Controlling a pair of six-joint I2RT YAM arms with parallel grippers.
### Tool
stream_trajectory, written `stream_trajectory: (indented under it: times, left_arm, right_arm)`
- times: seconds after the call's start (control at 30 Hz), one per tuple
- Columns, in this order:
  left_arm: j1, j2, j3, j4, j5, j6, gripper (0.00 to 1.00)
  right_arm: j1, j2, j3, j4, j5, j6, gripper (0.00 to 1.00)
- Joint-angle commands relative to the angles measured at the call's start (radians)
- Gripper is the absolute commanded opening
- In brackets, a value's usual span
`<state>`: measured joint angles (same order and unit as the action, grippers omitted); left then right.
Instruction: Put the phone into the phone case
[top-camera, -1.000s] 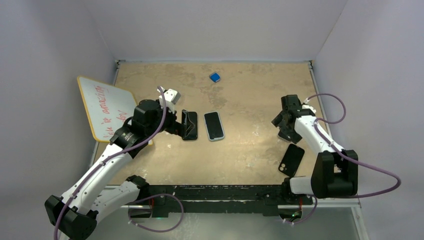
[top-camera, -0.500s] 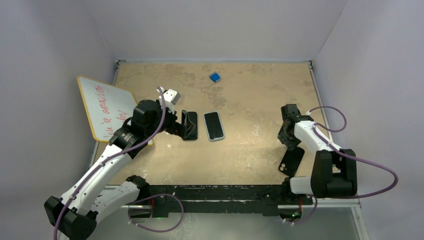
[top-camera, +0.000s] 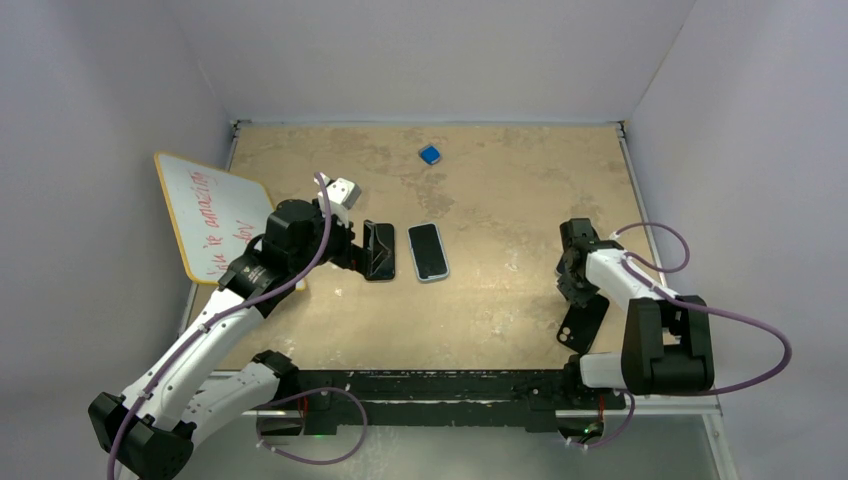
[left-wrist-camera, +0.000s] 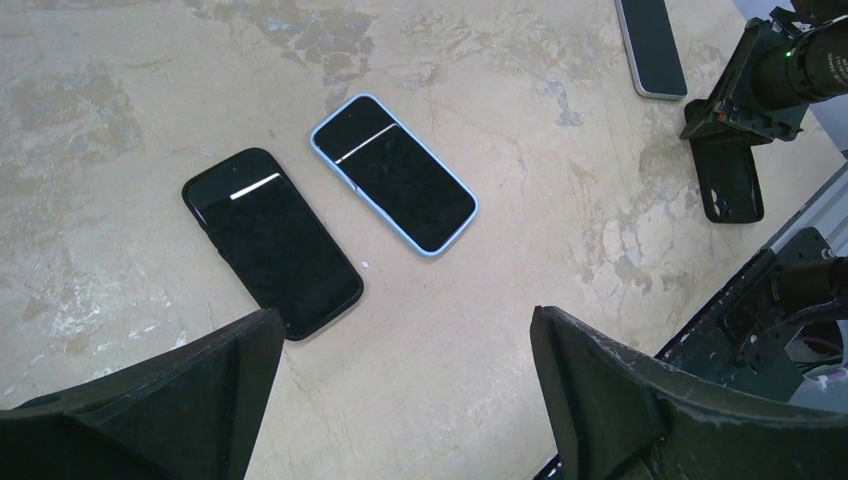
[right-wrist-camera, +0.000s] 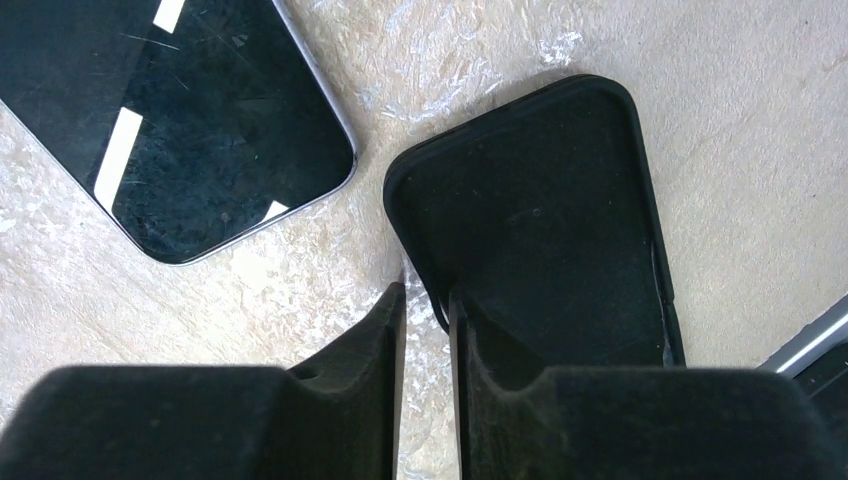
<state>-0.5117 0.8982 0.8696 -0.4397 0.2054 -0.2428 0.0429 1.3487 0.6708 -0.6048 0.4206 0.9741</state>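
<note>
Your landmark: whiteboard (top-camera: 215, 215), yellow-framed, red handwriting on its face, overhanging the left edge of the desk (top-camera: 500, 200). Desk surface is tan and mottled, with pale walls on three sides. Small blue block (top-camera: 430, 154) lies flat well right of the whiteboard, nearer the back wall.

The first phone (left-wrist-camera: 272, 240) lies left of the second phone (left-wrist-camera: 393, 172), phone case (top-camera: 582, 324) far right.
</note>
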Motion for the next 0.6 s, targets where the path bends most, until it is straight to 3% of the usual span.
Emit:
stream_trajectory:
  times: [0.0,0.2,0.57]
  left_arm:
    - [0.000,-0.006,0.006,0.035,0.010,0.005,0.99]
    - [-0.001,-0.007,0.009,0.031,-0.013,0.002,1.00]
    - [-0.001,-0.001,0.012,0.030,-0.021,0.002,1.00]
  right_arm:
    - [-0.005,-0.001,-0.023,0.019,0.004,0.013,0.20]
    - [-0.005,-0.025,-0.023,0.023,0.013,-0.029,0.00]
    - [0.002,-0.197,-0.086,0.103,-0.259,-0.188,0.00]
